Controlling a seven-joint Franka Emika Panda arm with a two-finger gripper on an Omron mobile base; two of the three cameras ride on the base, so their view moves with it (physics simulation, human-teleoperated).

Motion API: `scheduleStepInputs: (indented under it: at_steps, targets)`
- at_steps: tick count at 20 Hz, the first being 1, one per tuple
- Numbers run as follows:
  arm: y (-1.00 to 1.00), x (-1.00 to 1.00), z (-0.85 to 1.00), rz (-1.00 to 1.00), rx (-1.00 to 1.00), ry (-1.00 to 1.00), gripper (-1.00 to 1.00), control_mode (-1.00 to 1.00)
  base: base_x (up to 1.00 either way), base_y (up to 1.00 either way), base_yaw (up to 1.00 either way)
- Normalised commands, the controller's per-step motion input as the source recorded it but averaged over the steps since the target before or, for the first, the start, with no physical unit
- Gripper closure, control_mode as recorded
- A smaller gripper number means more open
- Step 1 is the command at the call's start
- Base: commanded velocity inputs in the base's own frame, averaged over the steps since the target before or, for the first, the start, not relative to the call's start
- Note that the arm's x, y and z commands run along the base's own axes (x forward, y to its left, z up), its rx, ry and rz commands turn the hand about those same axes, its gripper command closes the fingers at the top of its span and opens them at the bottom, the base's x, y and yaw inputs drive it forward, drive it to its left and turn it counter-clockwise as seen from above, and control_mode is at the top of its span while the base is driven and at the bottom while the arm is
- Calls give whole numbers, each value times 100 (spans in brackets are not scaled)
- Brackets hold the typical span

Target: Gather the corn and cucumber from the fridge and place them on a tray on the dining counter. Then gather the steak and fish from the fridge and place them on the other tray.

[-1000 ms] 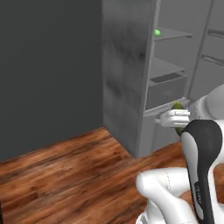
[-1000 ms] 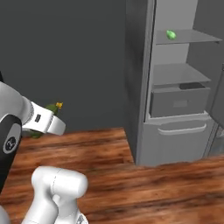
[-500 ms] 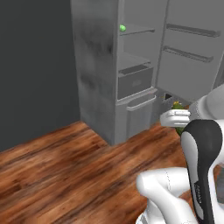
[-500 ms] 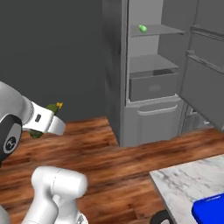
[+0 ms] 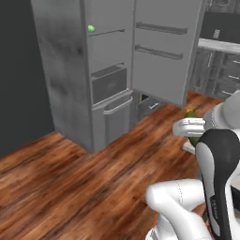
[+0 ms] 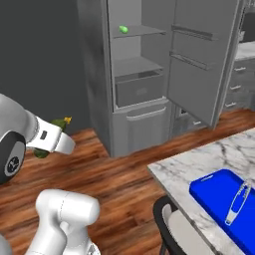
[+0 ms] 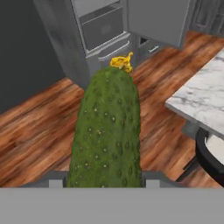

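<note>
The cucumber sits pinched in my claw, its dark, bumpy green body running straight out from between the two fingers, a small yellow withered flower at its far tip. In the left base view it shows as a green bit just past my white wrist, and in the right base view it pokes out beyond the wrist with the yellow tip up. I hold it in the air over the wooden floor, well apart from everything else.

The corn lies on the upper shelf of the fridge, a small bright light-green oblong near the left wall; from the right base view it rests at the same spot. The fridge door stands swung wide, with a grey drawer showing beneath the lower shelf.

To my right is the dining tabletop, white marble with grey veins. A blue tray lies on it near the edge, and a dark round stool stands beside it.
</note>
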Motion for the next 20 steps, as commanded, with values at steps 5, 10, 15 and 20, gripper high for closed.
scheduleStepInputs:
  at_steps: [5, 10, 15, 20]
  targets:
    - [0, 0, 0, 0, 0, 0, 100, 100, -20, 0, -41]
    - [0, 0, 0, 0, 0, 0, 100, 100, -8, 0, -41]
    - [0, 0, 0, 0, 0, 0, 100, 100, 0, -1, -37]
    - [0, 0, 0, 0, 0, 0, 100, 100, 0, -23, -31]
